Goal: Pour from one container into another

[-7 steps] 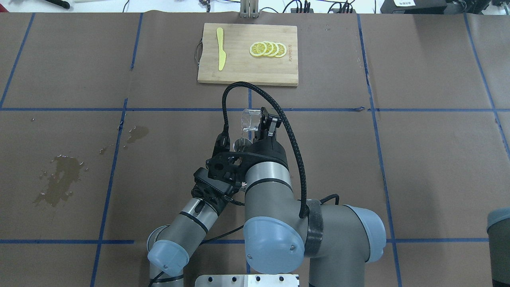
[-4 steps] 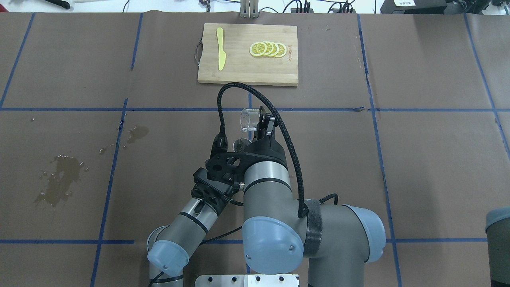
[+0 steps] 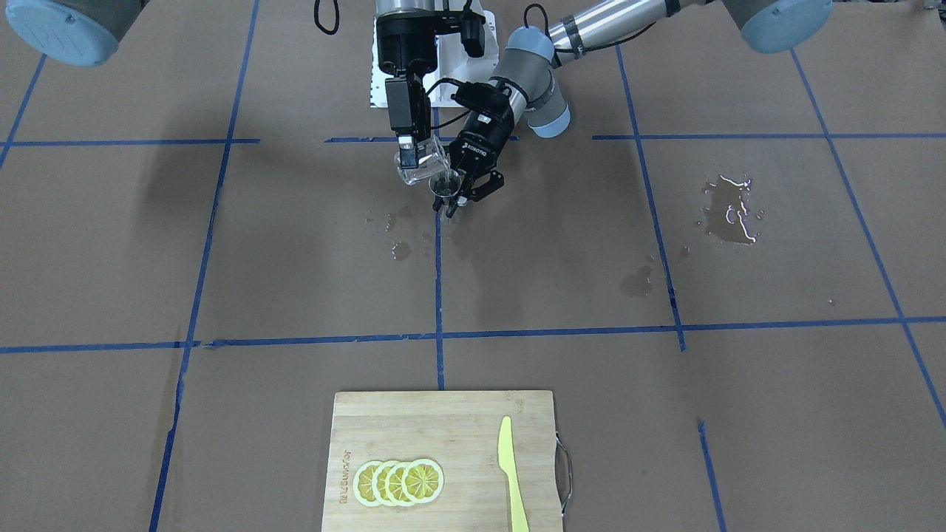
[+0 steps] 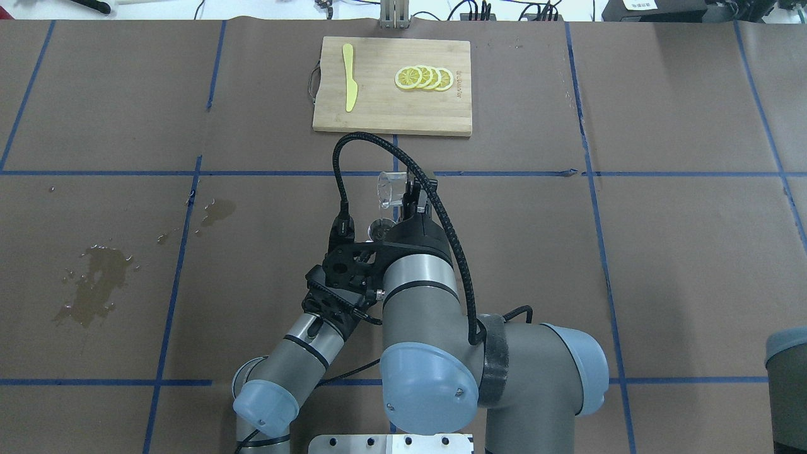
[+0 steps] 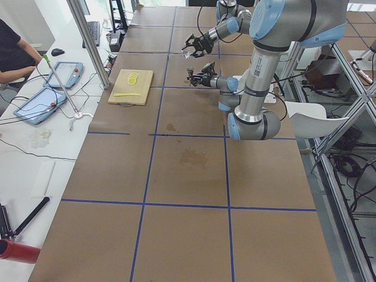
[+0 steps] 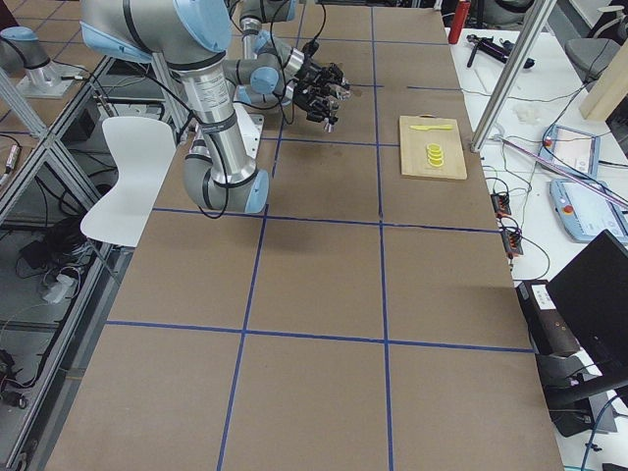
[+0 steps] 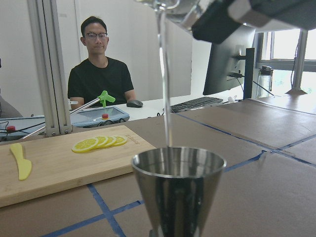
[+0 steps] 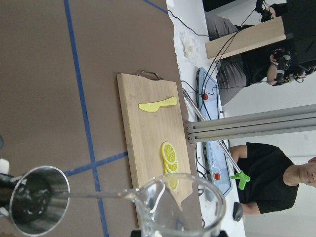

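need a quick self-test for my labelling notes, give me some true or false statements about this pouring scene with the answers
1. The right claw holds the glass cup tilted over the steel jigger. True.
2. The steel jigger stands alone on the table. False: the left claw grips it.
3. A thin stream runs from the glass cup into the steel jigger. True.
4. The lemon slices lie on the bare table. False: they lie on the cutting board, along with the yellow knife.
5. The table is dry. False: it has wet patches.
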`<control>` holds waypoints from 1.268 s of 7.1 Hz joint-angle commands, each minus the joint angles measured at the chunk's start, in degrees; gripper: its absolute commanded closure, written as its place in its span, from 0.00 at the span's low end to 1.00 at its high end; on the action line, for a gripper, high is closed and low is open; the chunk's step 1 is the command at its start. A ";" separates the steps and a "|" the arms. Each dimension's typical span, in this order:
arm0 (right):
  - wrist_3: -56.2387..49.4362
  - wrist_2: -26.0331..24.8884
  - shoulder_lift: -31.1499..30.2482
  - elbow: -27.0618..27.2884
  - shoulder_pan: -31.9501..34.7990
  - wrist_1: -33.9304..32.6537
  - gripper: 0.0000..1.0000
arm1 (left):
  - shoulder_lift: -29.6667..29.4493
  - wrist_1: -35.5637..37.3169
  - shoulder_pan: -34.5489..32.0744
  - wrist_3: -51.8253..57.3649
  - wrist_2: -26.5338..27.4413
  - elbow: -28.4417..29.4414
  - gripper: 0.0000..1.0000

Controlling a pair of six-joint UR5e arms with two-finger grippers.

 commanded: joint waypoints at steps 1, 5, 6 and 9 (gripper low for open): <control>-3.34 0.00 0.03 -0.09 0.20 -0.09 1.00 | 0.00 0.09 -0.04 0.00 0.01 0.00 1.00; -7.23 0.00 0.29 -0.18 0.29 0.17 1.00 | 0.00 0.09 -0.04 0.00 0.01 0.00 1.00; -5.57 0.00 0.21 -0.18 0.37 0.96 1.00 | 0.00 0.09 -0.04 0.00 0.01 0.00 1.00; 8.75 0.35 -2.86 -0.35 0.55 9.64 1.00 | 0.00 0.09 -0.12 0.09 0.01 -0.79 1.00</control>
